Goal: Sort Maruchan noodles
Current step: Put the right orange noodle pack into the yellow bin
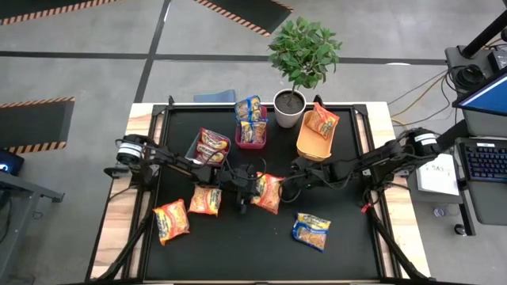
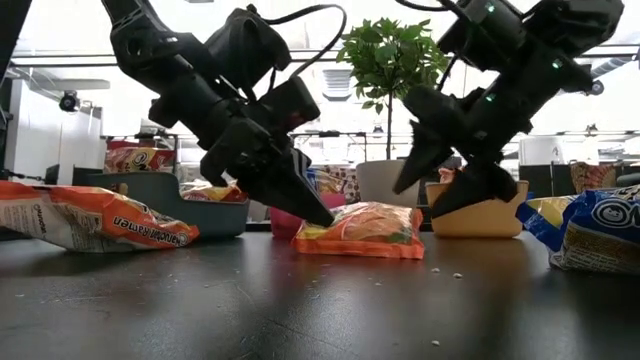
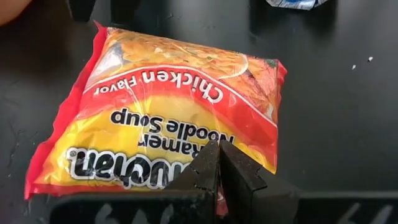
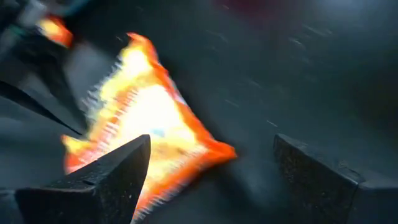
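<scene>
High view, sorting partly done — packets already lie in the teal bin (image 1: 207,146), red bin (image 1: 251,134) and orange bin (image 1: 314,136) beside the plant pot (image 1: 289,108); four remain loose on the mat. In front of the pot, the left gripper (image 1: 247,188), fingers together, presses the edge of an orange packet (image 1: 268,192); the right gripper (image 1: 299,179) hangs just beside it, fingers apart, empty.

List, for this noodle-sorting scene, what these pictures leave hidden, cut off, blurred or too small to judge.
1. Right wrist view: motion blur makes the orange noodle packet unreadable.
2. Left wrist view: the shut left gripper covers part of the chicken ramen packet brand name.
3. Low view: the blue packet is cut by the picture edge.
4. High view: the packets in the red bin are too small to count.
</scene>
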Controlling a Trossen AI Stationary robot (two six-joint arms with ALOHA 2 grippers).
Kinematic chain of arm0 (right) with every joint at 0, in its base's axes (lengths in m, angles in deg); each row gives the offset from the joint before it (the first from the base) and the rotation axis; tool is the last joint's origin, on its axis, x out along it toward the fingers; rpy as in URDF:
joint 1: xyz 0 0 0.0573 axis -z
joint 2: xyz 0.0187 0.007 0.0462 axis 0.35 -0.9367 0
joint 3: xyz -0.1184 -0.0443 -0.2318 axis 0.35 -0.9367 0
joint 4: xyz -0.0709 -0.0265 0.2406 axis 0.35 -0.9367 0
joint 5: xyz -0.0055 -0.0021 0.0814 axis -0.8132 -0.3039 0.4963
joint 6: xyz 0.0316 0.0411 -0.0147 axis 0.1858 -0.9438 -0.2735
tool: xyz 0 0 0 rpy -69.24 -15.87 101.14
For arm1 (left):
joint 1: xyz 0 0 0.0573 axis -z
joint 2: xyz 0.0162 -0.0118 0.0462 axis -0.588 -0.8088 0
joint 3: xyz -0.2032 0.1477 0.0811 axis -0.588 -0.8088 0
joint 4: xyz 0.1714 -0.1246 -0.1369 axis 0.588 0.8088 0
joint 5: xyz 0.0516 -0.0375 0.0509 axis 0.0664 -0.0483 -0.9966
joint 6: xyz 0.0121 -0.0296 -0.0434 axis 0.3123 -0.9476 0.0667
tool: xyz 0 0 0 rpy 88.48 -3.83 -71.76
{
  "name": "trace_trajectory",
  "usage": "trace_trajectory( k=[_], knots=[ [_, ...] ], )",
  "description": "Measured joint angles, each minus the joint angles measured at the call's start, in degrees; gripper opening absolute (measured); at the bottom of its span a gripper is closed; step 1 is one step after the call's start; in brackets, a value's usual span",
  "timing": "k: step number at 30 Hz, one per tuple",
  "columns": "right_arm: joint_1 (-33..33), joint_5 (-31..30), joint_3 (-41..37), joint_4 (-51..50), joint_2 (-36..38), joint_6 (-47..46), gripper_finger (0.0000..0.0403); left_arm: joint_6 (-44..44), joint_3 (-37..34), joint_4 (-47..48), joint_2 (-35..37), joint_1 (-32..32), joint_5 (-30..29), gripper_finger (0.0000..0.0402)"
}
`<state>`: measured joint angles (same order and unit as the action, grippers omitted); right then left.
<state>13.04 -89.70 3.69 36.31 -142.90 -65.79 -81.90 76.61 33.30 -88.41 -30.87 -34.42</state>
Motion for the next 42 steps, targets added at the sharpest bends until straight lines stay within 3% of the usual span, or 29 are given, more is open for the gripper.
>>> trace_trajectory(
  k=[9,23,27,35,42],
  knots=[
    [0.0,2.5,-1.6,10.0,-5.4,1.1,0.0327,-1.8,-0.7,-0.4,-0.1,0.0,0.2,0.0000],
    [0.2,8.3,-1.8,39.1,-19.5,10.3,0.0320,-1.8,-1.5,-2.5,-0.2,0.0,0.4,0.0000],
    [0.2,8.5,-1.8,39.9,-20.2,11.5,0.0286,-1.8,-1.5,-2.5,-0.2,0.0,0.4,0.0000],
    [0.3,10.3,-1.8,39.2,-18.3,12.2,0.0174,-1.8,-1.6,-1.6,1.2,0.0,0.3,0.0000],
    [0.3,11.3,-1.9,39.1,-17.2,13.7,0.0158,1.1,-1.8,5.4,6.7,0.4,-3.0,0.0000]
  ],
)
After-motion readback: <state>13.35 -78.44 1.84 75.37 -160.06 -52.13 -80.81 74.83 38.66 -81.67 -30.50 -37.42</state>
